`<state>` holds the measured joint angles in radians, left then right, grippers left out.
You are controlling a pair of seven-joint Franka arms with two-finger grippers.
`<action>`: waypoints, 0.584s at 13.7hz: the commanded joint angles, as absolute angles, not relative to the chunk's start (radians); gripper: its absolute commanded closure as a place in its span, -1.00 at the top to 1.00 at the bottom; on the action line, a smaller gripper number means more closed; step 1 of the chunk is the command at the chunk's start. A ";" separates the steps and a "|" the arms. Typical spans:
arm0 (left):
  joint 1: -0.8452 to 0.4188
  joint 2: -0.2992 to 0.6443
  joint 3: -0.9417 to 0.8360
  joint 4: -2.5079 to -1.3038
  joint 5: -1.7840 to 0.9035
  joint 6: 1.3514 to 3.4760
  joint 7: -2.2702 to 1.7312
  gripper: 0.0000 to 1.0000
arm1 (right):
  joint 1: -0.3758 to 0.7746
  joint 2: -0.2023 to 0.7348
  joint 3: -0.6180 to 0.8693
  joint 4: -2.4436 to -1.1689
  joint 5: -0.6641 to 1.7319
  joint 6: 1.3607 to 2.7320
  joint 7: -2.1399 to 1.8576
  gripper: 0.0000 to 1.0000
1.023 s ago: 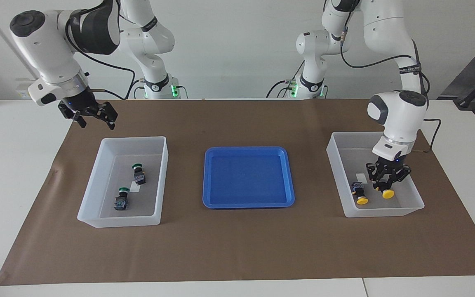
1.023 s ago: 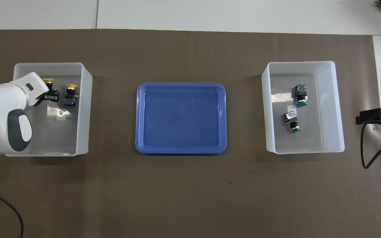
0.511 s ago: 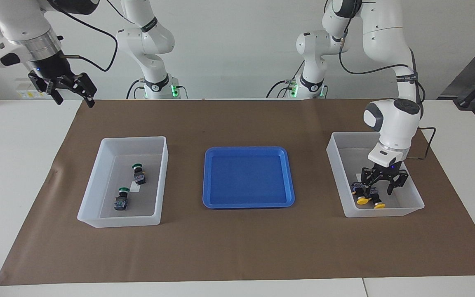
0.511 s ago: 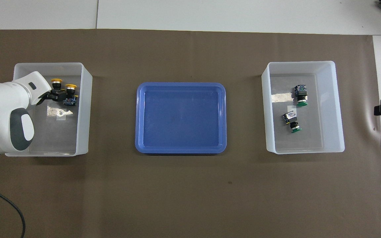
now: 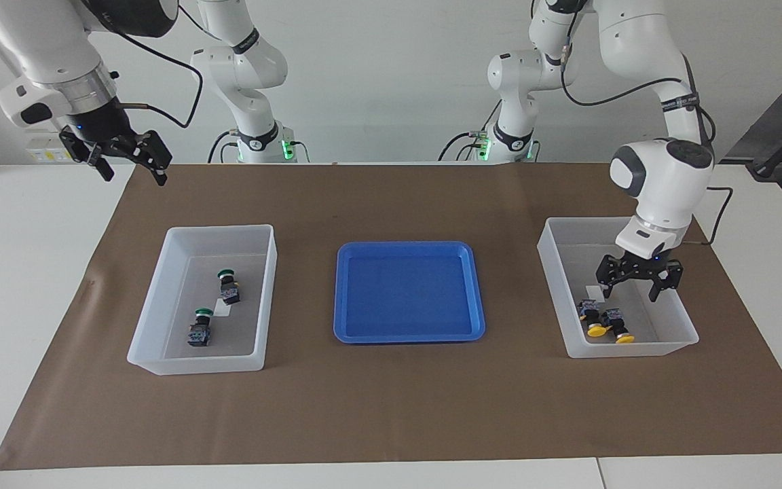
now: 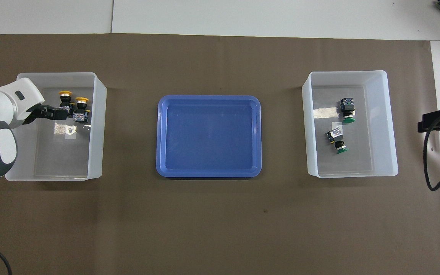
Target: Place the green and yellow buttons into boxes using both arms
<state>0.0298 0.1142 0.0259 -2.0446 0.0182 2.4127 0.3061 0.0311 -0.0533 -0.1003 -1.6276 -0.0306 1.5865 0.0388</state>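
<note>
On the tabletop (image 5: pixel 24 272), covered by a brown mat (image 5: pixel 391 407), two translucent white boxes stand at either end with a shallow blue tray (image 5: pixel 409 291) between them. The box at the left arm's end (image 5: pixel 554 285) holds the two yellow buttons (image 5: pixel 605 324), which lie touching side by side on its floor, caps pointing away from the robots, next to a small white label. The left gripper (image 5: pixel 639 288) hangs inside this box just above the yellow buttons, its fingers spread apart and holding nothing; in the overhead view the left gripper (image 6: pixel 57 111) overlaps the dark bodies of the yellow buttons (image 6: pixel 74 108), while the facing view shows a clear gap between the fingertips and the buttons. The box at the right arm's end (image 5: pixel 160 299) holds the two green buttons (image 5: pixel 218 305), lying on their sides and apart from each other, one nearer the robots than the other, with a white label between them; in the overhead view the green buttons (image 6: pixel 341 128) have their caps turned toward the robots. The right gripper (image 5: pixel 129 163) is raised high over the edge of the mat at the right arm's end, well apart from its box, fingers spread and empty.
</note>
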 commanded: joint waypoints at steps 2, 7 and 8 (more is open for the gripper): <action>-0.034 -0.043 0.026 -2.072 0.021 2.243 0.198 1.00 | 0.037 -0.057 -0.092 -1.618 -0.048 1.566 0.058 1.00; -0.158 -0.159 0.018 -2.042 0.023 2.041 -0.089 1.00 | 0.037 -0.060 -0.067 -1.618 -0.048 1.568 0.063 1.00; -0.158 -0.156 0.011 -1.989 0.023 1.978 -0.087 1.00 | 0.037 -0.060 -0.067 -1.618 -0.048 1.568 0.060 1.00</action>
